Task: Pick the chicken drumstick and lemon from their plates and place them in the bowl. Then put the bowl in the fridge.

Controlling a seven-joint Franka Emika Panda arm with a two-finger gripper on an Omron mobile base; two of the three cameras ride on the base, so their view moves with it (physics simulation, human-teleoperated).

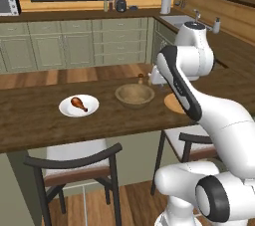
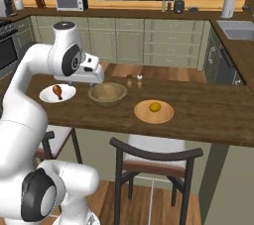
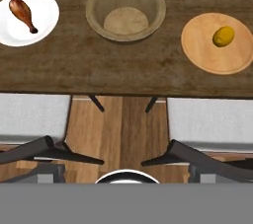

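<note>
**Operator:** In the left base view I'm seeing the chicken drumstick (image 1: pixel 78 103) lying on the white plate (image 1: pixel 67 110), toward the left end of the counter (image 1: pixel 30 120). The bowl (image 1: pixel 135 94) is sitting empty near the middle, and the wooden plate (image 1: pixel 171 103) is peeking out from behind my arm toward the right end.

**Supervisor:** And the end effector?

**Operator:** It is hanging just beyond the bowl, behind the arm's forearm, so I cannot tell whether its fingers are spread or pressed together.

**Supervisor:** Right base view?

**Operator:** The drumstick (image 2: pixel 58 91) is resting on the white plate (image 2: pixel 47 96) at the left end. The bowl (image 2: pixel 107 93) is standing beside it, and the lemon (image 2: pixel 155 106) is sitting on the wooden plate (image 2: pixel 149 116) close to the counter's near edge. Two small shakers (image 2: pixel 134 81) are standing by the far edge.

**Supervisor:** Hand view?

**Operator:** I'm looking straight down: drumstick (image 3: pixel 22 14) on the white plate (image 3: pixel 44 18), bowl (image 3: pixel 125 10) in the middle, lemon (image 3: pixel 224 36) on the wooden plate (image 3: pixel 202 53). All three are apart from one another. Two chairs (image 3: pixel 49 149) are tucked under the near edge.
</note>
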